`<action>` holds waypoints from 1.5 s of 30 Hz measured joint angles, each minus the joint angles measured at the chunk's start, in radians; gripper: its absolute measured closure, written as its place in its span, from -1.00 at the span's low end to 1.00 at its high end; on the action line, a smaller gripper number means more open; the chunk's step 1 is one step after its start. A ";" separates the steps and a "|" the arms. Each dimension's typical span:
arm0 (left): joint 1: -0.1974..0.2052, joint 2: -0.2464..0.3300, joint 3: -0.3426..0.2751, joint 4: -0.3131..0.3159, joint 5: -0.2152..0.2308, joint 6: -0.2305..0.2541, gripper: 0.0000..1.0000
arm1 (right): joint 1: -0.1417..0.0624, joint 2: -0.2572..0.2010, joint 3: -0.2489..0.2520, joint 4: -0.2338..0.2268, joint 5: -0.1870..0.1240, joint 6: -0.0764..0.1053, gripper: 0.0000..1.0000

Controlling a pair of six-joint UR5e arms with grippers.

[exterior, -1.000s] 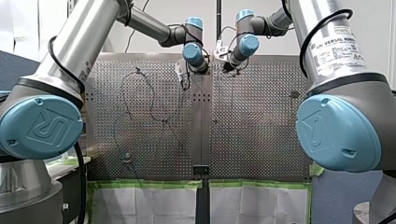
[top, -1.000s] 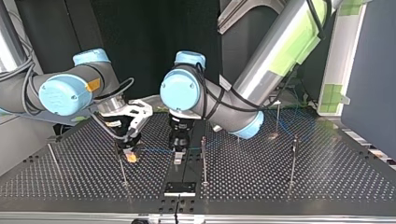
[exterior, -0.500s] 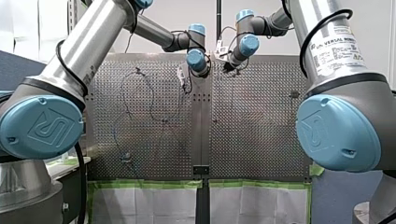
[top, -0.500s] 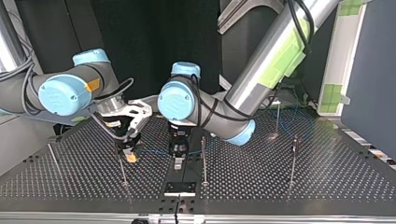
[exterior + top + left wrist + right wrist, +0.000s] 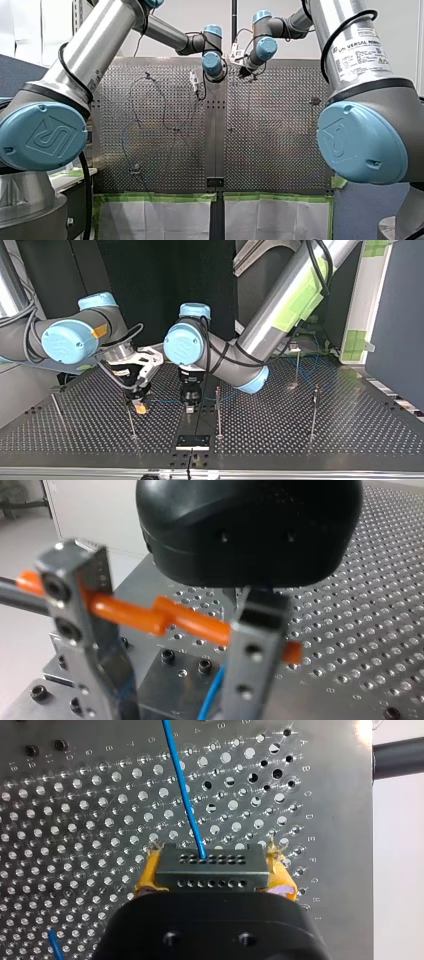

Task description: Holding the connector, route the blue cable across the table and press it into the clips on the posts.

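Top view's left: my right gripper (image 5: 141,407) clamped on grey connector (image 5: 210,868), yellow pads (image 5: 148,872) on both its ends. Blue cable (image 5: 183,785) leaves connector and runs right to my left gripper (image 5: 190,403) at middle. Its metal fingers (image 5: 75,615) stand wide apart, cable hanging between them. Post (image 5: 218,410) stands just right of it.

The work surface is a perforated silver metal table (image 5: 280,150), divided down the middle by a plain unperforated metal strip (image 5: 216,125). This strip carries a small black rectangular plate (image 5: 215,182) at its lower end in the front view. Two white sheets edged with green tape (image 5: 155,217) hang side by side below that table edge, and a white upright panel with green tape patches (image 5: 367,300) stands at the top view's right.
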 joint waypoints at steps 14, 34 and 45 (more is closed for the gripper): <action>-0.011 0.018 -0.053 -0.029 -0.065 -0.001 1.00 | 0.002 0.002 0.022 -0.003 0.000 0.001 1.00; -0.024 0.067 -0.212 0.124 -0.041 -0.001 1.00 | 0.001 0.003 0.110 -0.006 -0.013 -0.007 1.00; -0.015 0.065 -0.305 0.217 0.005 -0.002 1.00 | 0.002 0.002 0.182 -0.008 -0.021 -0.030 1.00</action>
